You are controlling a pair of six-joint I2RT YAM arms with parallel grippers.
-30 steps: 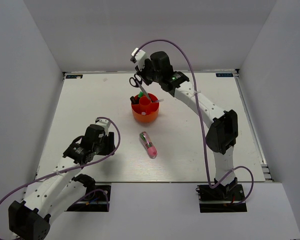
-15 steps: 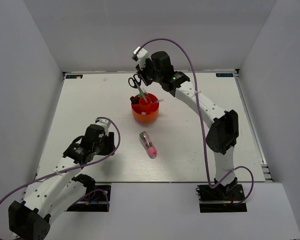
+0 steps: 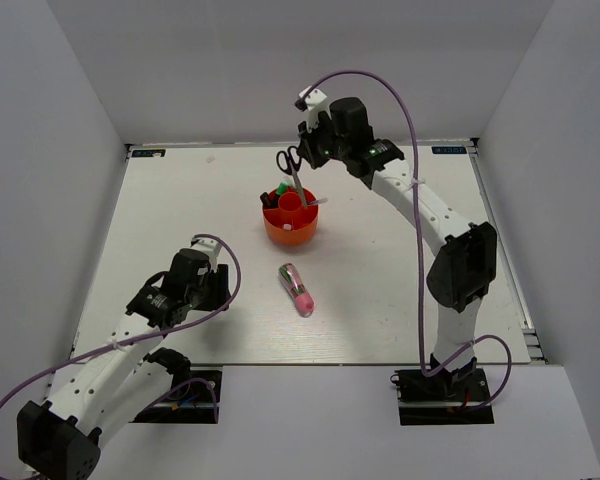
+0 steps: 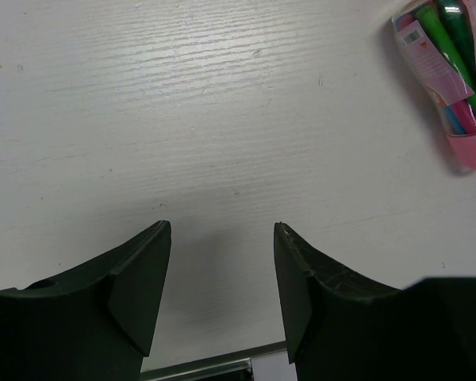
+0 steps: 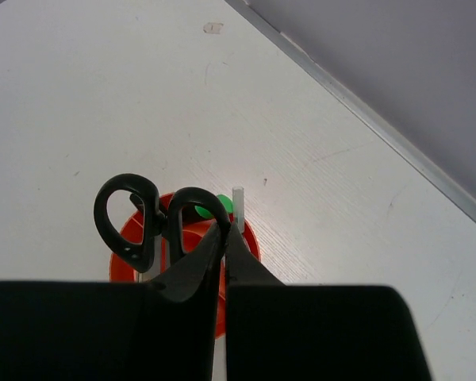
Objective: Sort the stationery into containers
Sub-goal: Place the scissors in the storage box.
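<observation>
The black-handled scissors [image 3: 292, 165] stand tilted, blades down over the right-hand compartment of the orange-red organiser [image 3: 290, 231]. My right gripper [image 3: 307, 155] is shut on one handle loop. In the right wrist view the gripper [image 5: 225, 227] pinches the right loop of the scissors [image 5: 135, 218] above the organiser [image 5: 251, 242]. The green marker [image 5: 212, 208] and the thin clear pen [image 5: 239, 203] stand in its compartments. A black cap [image 3: 270, 200] shows at its left side. The pink-ended case of pens lies on the table. My left gripper [image 3: 215, 288] is open and empty, left of that case [image 4: 452, 87].
White walls close the table on the left, back and right. The metal front edge of the table [image 4: 206, 367] lies just under my left gripper [image 4: 222, 232].
My right gripper has moved to the right with the scissors, whose handles now stand further right above the organiser. The left arm has not moved.
</observation>
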